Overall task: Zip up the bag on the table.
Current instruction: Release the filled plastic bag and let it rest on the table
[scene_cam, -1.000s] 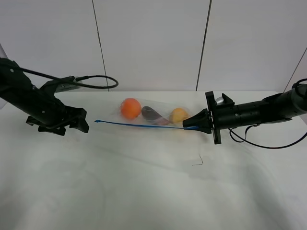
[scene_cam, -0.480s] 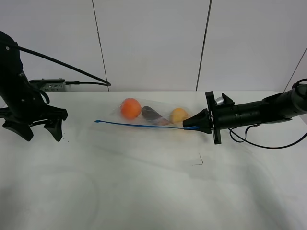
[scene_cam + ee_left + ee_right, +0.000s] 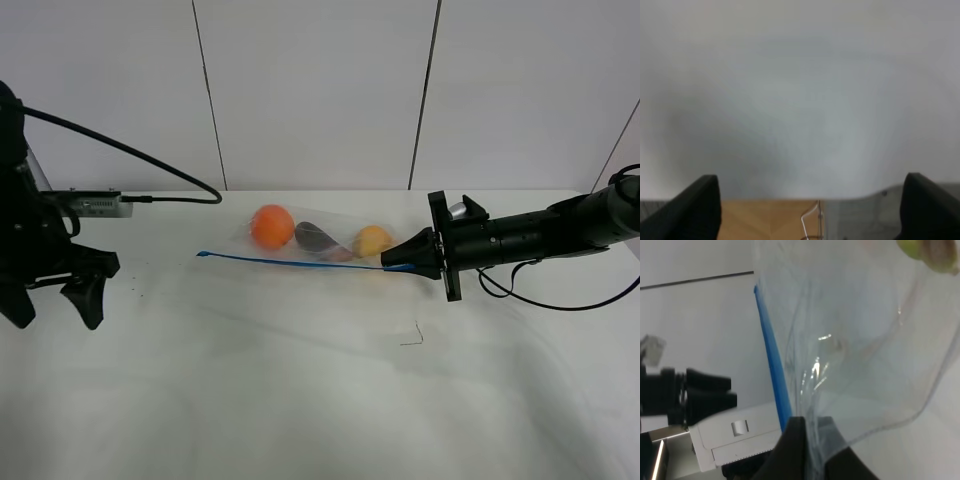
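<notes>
The clear bag [image 3: 320,245] lies at the back middle of the white table [image 3: 300,400]. An orange [image 3: 271,226], a purple eggplant [image 3: 315,237] and a yellow fruit [image 3: 373,241] show through it. Its blue zip strip [image 3: 290,261] runs along the near edge. My right gripper [image 3: 408,263] is shut on the strip's right end; the right wrist view shows the fingers [image 3: 792,447] pinching the plastic next to the strip [image 3: 772,360]. My left gripper [image 3: 55,300] is open and empty at the table's far left, well away from the bag. The left wrist view shows its gripper [image 3: 810,185] over bare table.
A small dark wire-like mark [image 3: 412,338] lies on the table in front of the right gripper. A black cable [image 3: 150,160] arcs from the left arm along the back. The table's edge and wood floor [image 3: 770,220] show under the left gripper.
My left arm has drawn away to the left, from close to the strip's left end to the table's far left, and turned. The right gripper and the bag have not moved.
</notes>
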